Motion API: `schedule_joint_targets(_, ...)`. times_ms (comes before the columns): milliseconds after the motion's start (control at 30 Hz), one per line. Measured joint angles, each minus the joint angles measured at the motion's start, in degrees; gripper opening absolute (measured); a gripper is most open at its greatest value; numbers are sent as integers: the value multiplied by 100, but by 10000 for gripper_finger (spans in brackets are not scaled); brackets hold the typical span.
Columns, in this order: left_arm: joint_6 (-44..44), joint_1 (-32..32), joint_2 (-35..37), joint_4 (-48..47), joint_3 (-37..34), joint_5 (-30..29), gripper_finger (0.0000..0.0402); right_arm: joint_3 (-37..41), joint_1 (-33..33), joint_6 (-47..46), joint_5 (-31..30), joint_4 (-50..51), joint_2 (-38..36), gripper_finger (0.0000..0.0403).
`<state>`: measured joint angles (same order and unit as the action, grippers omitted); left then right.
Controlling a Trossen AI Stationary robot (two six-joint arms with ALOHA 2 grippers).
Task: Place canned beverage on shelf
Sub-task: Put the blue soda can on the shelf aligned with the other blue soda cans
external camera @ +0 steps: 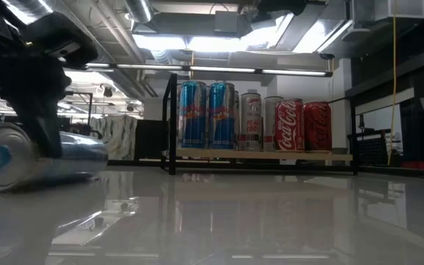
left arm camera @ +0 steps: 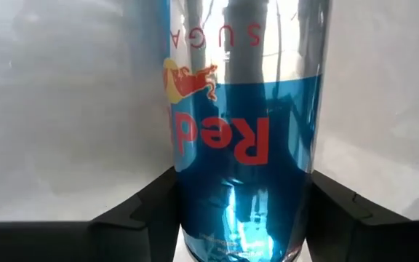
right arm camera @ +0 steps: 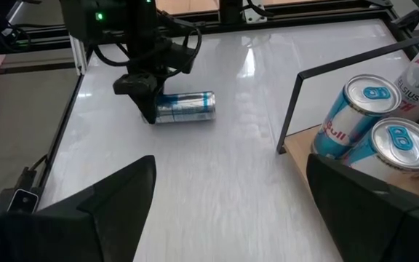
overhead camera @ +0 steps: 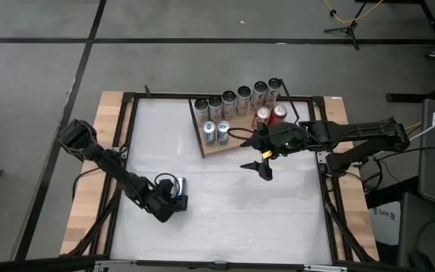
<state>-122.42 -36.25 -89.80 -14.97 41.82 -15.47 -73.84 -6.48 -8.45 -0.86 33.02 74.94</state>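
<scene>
Left arm: reaches from the tabletop's (overhead camera: 225, 219) left edge toward its near-centre, well away from the shelf (overhead camera: 229, 145), wrist bent down. Left gripper (overhead camera: 174, 198) is low over the tabletop, its fingers (left arm camera: 140, 211) clenched on either side of a blue-and-silver can (overhead camera: 177, 187).

Can: lies on its side on the tabletop, between the left fingers, well apart from the shelf; in the low view it shows at the far left, resting on the surface, with the shelf beyond it.

Right arm: stretches in from the tabletop's right edge, passing just in front of the shelf. Right gripper (overhead camera: 263, 168) hovers above the tabletop near the shelf's front corner, fingers (right arm camera: 115, 200) spread wide and released, holding nothing.

Shelf: wooden board with black wire frame, at the far side of the tabletop; carries upright cans — two blue ones (external camera: 206, 115), silver ones, two red ones (external camera: 302, 126).
</scene>
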Motion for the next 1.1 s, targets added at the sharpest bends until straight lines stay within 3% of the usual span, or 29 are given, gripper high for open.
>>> schedule_joint_targets(233,-87,166,545,855,-9,733,212,0,0,0,0,8,0,347)
schedule_joint_targets(300,-90,282,703,1149,-7,1197,213,0,0,-1,0,8,0,347)
schedule_joint_targets(400,-297,488,852,1411,-7,2289,213,0,0,-2,0,8,0,347)
schedule_joint_targets(600,-888,859,881,1717,-4,5168,214,0,0,-10,0,8,0,347)
schedule_joint_targets(700,-1028,955,849,1640,-4,6110,214,0,0,-13,0,8,0,347)
schedule_joint_targets(900,-1050,1060,848,942,-2,7066,214,0,0,-17,0,8,0,347)
schedule_joint_targets(1100,-349,1221,848,244,-2,7251,215,0,0,-20,0,8,0,347)
